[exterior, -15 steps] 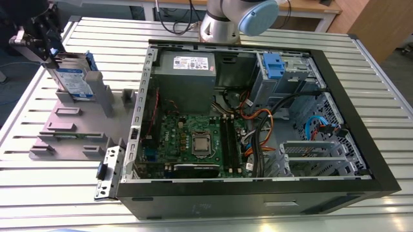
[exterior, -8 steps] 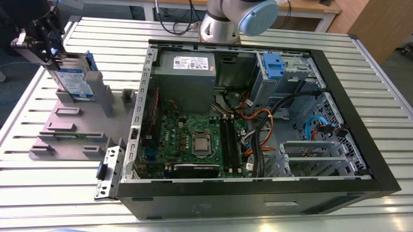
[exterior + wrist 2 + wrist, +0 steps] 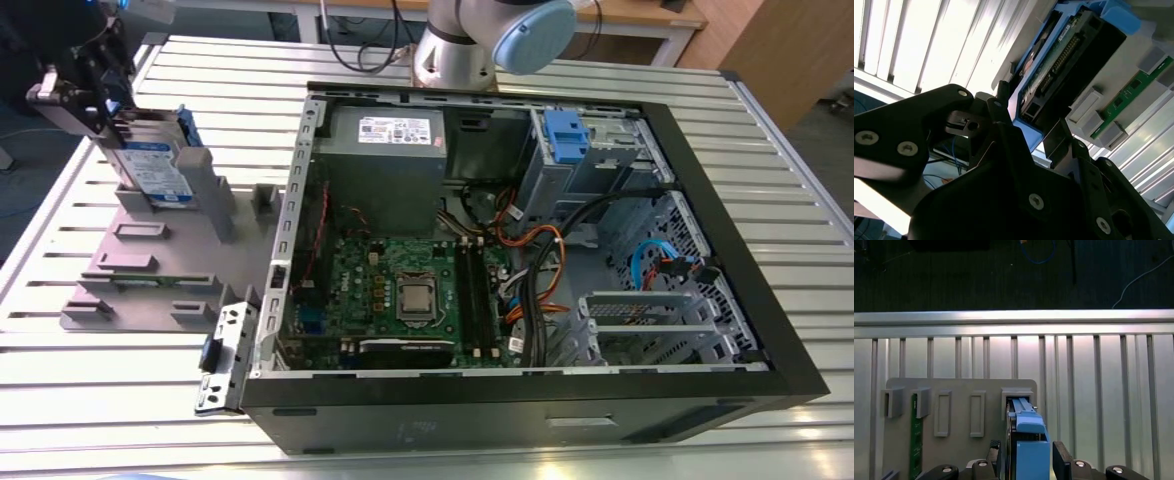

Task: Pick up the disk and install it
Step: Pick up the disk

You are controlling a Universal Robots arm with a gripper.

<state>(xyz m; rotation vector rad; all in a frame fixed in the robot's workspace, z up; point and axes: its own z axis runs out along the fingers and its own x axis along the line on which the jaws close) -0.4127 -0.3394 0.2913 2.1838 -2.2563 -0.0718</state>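
1. Disk (image 3: 150,170): a flat rectangular silver-metal hard drive with a white-and-blue label, framed by blue plastic caddy rails. It stands upright on edge in a slot of the grey plastic slotted holder (image 3: 134,270), at the exterior view's left and outside the computer case.
2. Gripper (image 3: 1028,455): black, two-fingered, at the disk's upper end. The jaws are parted, one to each side of the disk's broad faces. The first wrist view shows slim gaps between them and the disk, so by that showing nothing is clamped.
3. Holder: it lies flat on the ribbed aluminium table (image 3: 107,400). It also carries a green memory module (image 3: 915,437) in another slot, apart from the disk.
4. Open black computer case (image 3: 534,425): it sits just beside the holder, toward the exterior view's right. A blue plastic bracket (image 3: 566,135) sits on the grey metal drive bay at its far corner.
5. Handling (judgement): the disk is probably rigid, dense and fairly heavy for its size. The smooth metal faces may slip under light pressure, and the plastic rails are the weaker, more flexible part. The circuit-board side and the row of connector pins (image 3: 1060,59) look fragile, and knocks are best avoided.
6. Where to hold (judgement): across the two broad faces near the upper end, centred between the rails and clear of the pins. A square grip suits the slot, since a tilt could bind the disk in it.
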